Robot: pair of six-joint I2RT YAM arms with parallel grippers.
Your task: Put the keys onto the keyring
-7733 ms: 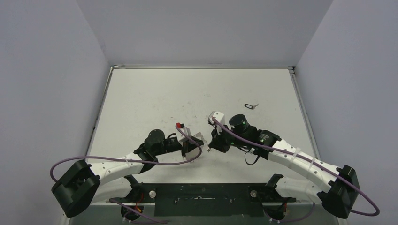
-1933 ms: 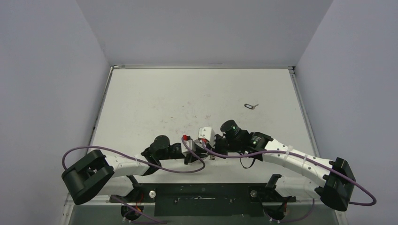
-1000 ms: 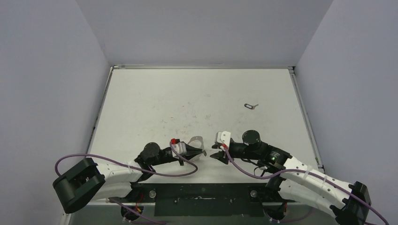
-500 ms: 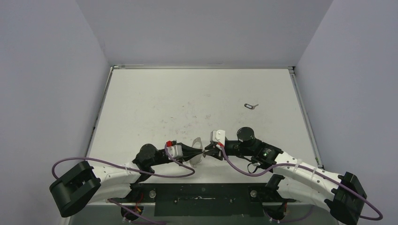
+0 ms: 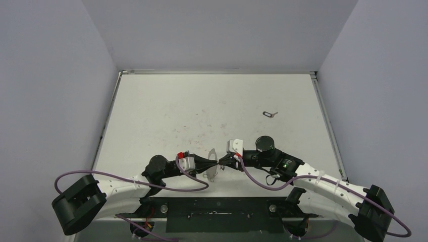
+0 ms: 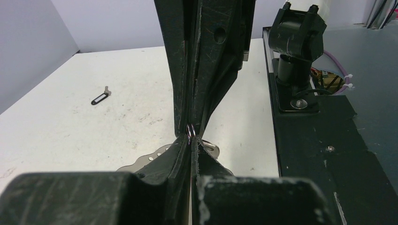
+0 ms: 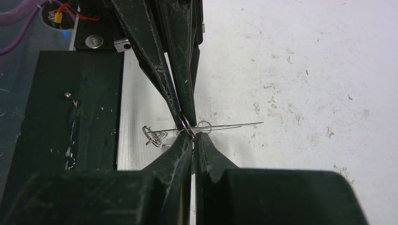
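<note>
The keyring [image 5: 211, 164], a thin silvery oval loop, hangs between the two arms near the table's front edge. My left gripper [image 5: 216, 162] [image 6: 191, 140] is shut on one of its tiny silver rings [image 6: 190, 132]. My right gripper [image 5: 223, 162] [image 7: 193, 137] meets it tip to tip, shut on the same tiny ring [image 7: 187, 125]. In the right wrist view the loop's wire [image 7: 230, 125] runs edge-on behind the tips, with a cluster of small rings [image 7: 154, 135] at its left end. The keys [image 5: 270, 114] [image 6: 100, 97], a small silver key on a black oblong loop, lie on the table at the far right, well away from both grippers.
The black base plate [image 5: 217, 206] with the arm mounts runs along the near edge, just in front of the grippers. Purple cables [image 5: 192, 174] loop beside both wrists. Grey walls enclose the white table [image 5: 202, 101] on three sides.
My right arm has swung left to the left gripper's tip and closed its jaws there. The left gripper has stayed shut on the keyring, shifting slightly. The keys have not moved.
</note>
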